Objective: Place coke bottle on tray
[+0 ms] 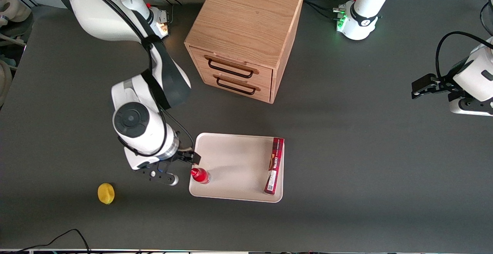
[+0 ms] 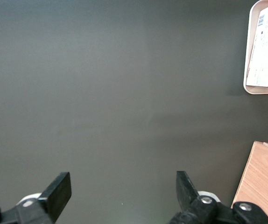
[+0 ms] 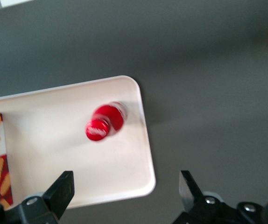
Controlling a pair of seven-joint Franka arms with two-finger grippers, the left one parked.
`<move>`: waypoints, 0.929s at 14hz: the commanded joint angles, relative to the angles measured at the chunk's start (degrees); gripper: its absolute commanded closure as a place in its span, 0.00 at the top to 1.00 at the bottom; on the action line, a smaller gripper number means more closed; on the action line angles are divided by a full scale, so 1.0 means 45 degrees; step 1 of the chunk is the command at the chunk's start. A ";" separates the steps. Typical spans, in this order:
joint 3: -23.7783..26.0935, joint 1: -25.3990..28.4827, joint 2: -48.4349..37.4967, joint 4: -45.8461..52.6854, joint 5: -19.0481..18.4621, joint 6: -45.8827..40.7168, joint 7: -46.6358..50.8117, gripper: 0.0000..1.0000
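Standing upright inside the tray (image 1: 235,161), close to its rim at the working arm's end, the coke bottle (image 1: 200,175) looks small, light and stiff, with a glossy skin that would likely slip; the body below the narrow neck seems the safest hold. In the front view the claw (image 1: 169,169) sits above the worktop (image 1: 346,138) just beside the tray, clear of the bottle, and a red box (image 1: 274,166) lies along the tray's parked-arm edge. The right wrist view adds what the front hides: claw (image 3: 127,198) spread wide and empty, bottle (image 3: 105,122) seen cap-on. The left wrist view shows only the tray's corner (image 2: 249,70) and box (image 2: 266,46), and a corner of the wooden cabinet.
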 commanded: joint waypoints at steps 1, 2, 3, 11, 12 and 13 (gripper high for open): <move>0.0321 -0.0829 -0.4406 -0.5330 0.0050 0.0178 -0.1918 1.00; 0.0321 -0.1199 -0.5618 -0.6543 0.0282 0.0178 -0.2777 1.00; 0.0302 -0.1667 -0.6732 -0.7541 0.0459 0.0139 -0.3772 1.00; 0.0282 -0.4268 -0.9479 -0.8685 0.1203 -0.1541 -0.7356 1.00; 0.0282 -0.4289 -0.9401 -0.8646 0.1183 -0.1522 -0.7356 1.00; 0.0282 -0.4308 -0.9361 -0.8587 0.1202 -0.1502 -0.7318 1.00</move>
